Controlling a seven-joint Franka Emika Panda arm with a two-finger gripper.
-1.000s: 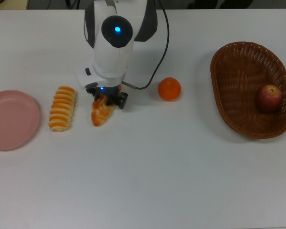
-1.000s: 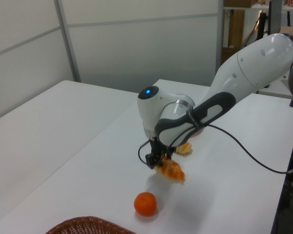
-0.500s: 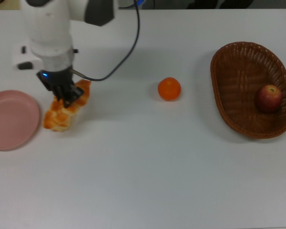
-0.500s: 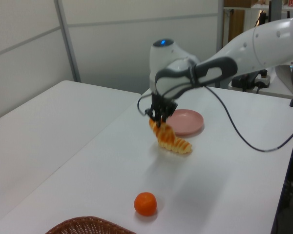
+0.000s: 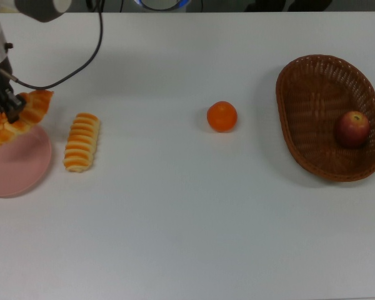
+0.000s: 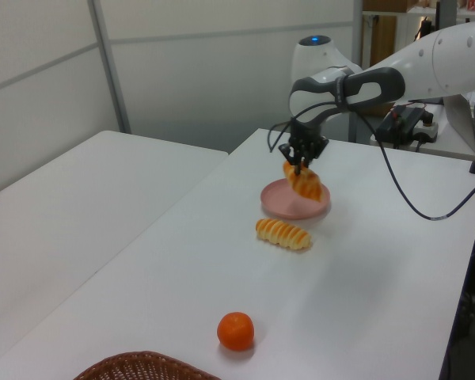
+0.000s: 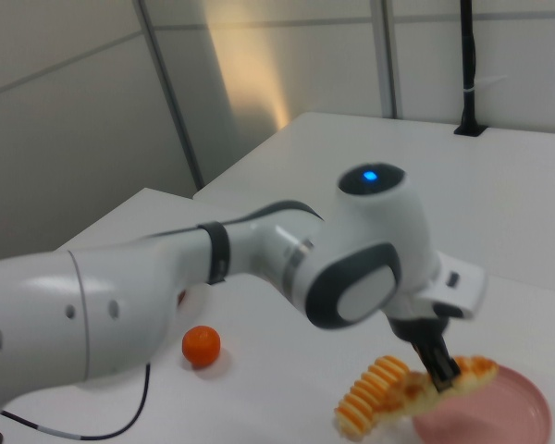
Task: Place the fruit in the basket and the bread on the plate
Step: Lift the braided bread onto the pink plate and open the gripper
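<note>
A broad white table [image 5: 194, 237] fills the top view, and in the left view a second white table [image 6: 71, 206] stands beside it toward nine o'clock, a narrow gap between them. Behind them run pale grey wall panels [image 6: 222, 71] split by thin horizontal seams and a slim upright post [image 6: 109, 63]. In the right view a warm patch of light [image 7: 250, 69] falls on the panels at twelve o'clock.
</note>
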